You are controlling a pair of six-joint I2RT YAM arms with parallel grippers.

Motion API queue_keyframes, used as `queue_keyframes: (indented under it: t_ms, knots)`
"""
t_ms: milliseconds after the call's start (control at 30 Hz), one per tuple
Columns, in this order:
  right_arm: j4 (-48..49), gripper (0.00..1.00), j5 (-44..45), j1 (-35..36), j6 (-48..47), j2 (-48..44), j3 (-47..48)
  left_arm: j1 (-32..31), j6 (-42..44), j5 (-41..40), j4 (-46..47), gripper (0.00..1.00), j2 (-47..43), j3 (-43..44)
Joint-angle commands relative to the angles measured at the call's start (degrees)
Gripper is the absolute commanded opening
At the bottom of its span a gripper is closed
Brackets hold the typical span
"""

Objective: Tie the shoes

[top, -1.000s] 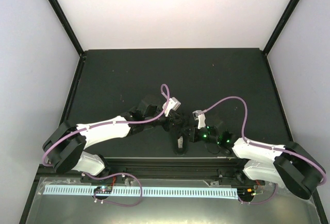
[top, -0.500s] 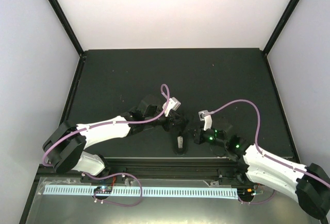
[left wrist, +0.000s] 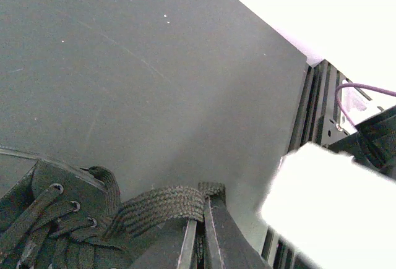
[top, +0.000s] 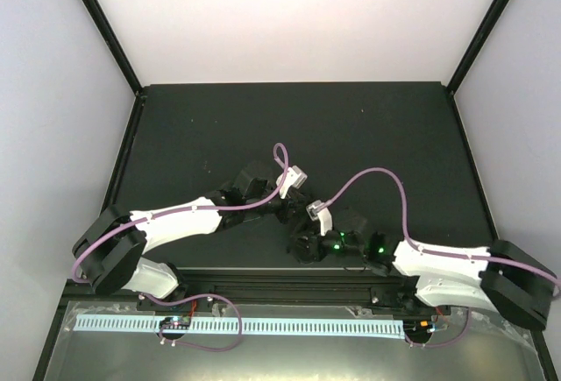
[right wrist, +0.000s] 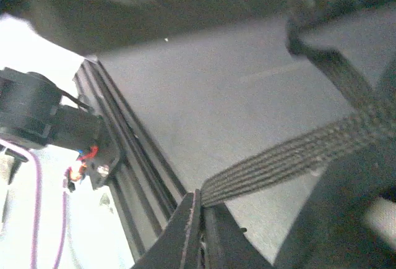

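1. Shoe (left wrist: 52, 226) sits at 6 o'clock on the table (top: 263, 127).
2. Left gripper (left wrist: 199, 238) pinches a lace (left wrist: 161, 204) end tight; right gripper (right wrist: 199, 219) pinches the other.
3. Pull evenly toward 9 and 3 o'clock, without lifting the shoe.

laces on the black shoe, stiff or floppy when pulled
Probably floppy: one lace curves limply from the shoe into the shut left gripper. The flat woven weave likely resists slipping. At the right gripper a lace runs straight, so it seems to tauten easily.
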Motion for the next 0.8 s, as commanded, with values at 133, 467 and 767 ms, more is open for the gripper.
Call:
queue_keyframes:
  t_ms: [133,467,767]
  knots:
    - [-0.22,0.45,6.65,1.35,-0.34,1.58,1.18,0.46,0.99,-0.07,0.51,0.02,-0.92,2.01]
    - [-17.35,0.88,11.27,-4.31,-8.07,-23.56,-3.07,0.55,1.69,0.02,-0.58,0.02,-1.58,2.01]
    - [-8.97,0.62,-8.43,-11.31,-11.0,-19.45,-3.73,0.62,1.79,-0.32,-0.9,0.02,-1.91,1.84]
